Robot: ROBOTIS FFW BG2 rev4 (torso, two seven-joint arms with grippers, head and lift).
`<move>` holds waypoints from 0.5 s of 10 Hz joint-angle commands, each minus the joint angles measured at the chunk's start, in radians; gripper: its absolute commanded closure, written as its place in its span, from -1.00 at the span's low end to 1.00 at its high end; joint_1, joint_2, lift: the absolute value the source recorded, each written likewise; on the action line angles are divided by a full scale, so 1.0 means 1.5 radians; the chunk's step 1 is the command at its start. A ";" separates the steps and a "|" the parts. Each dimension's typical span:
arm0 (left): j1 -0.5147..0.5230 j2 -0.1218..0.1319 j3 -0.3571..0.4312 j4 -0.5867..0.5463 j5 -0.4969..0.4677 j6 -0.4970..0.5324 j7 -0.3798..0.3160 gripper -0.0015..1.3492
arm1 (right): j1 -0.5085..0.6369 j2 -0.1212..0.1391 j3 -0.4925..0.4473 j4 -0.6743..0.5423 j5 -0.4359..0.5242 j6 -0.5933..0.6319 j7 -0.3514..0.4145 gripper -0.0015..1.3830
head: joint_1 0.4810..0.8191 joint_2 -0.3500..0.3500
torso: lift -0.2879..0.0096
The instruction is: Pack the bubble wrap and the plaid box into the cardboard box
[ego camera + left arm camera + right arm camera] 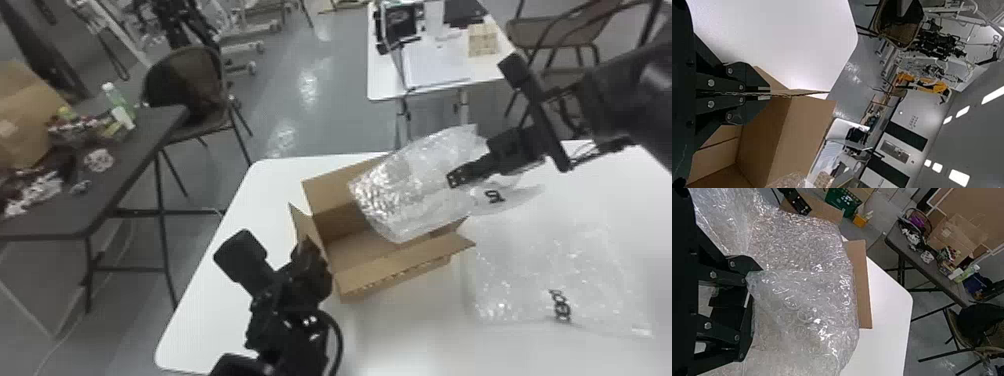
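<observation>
The open cardboard box (395, 267) stands on the white table, its flaps spread. At its left side is my left gripper (311, 257); in the left wrist view the gripper (766, 93) is shut on an upright flap of the box (803, 135). Over the box opening hangs crumpled bubble wrap (410, 187), slanting down to the left, with my right gripper (454, 179) holding its right part. In the right wrist view, that gripper (752, 305) has the bubble wrap (805, 317) between its fingers, which stay partly apart around it.
Another clear bubble wrap sheet (555, 270) lies flat on the table (400, 345), right of the box. A dark table (125, 175) with assorted items stands to the left, beside a chair (187, 90). A second white table (385, 75) is behind.
</observation>
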 commanded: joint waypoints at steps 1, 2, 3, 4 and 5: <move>-0.009 0.003 -0.007 0.004 0.000 0.000 0.000 0.71 | -0.001 0.001 0.008 0.025 -0.025 -0.019 0.007 0.74 | 0.27 0.91 | 0.25; -0.015 0.009 -0.012 0.006 0.003 -0.002 0.000 0.71 | -0.001 0.001 0.012 0.037 -0.036 -0.039 0.011 0.74 | 0.27 0.90 | 0.25; -0.017 0.016 -0.016 0.008 0.008 -0.004 0.002 0.71 | -0.002 0.001 0.022 0.043 -0.059 -0.056 0.017 0.72 | 0.27 0.90 | 0.25; -0.018 0.024 -0.020 0.008 0.012 -0.009 0.008 0.71 | -0.002 0.001 0.022 0.043 -0.063 -0.066 0.027 0.26 | 0.27 0.91 | 0.25; -0.017 0.031 -0.023 0.009 0.016 -0.014 0.013 0.71 | -0.003 0.001 0.022 0.046 -0.073 -0.073 0.030 -0.44 | 0.27 0.92 | 0.25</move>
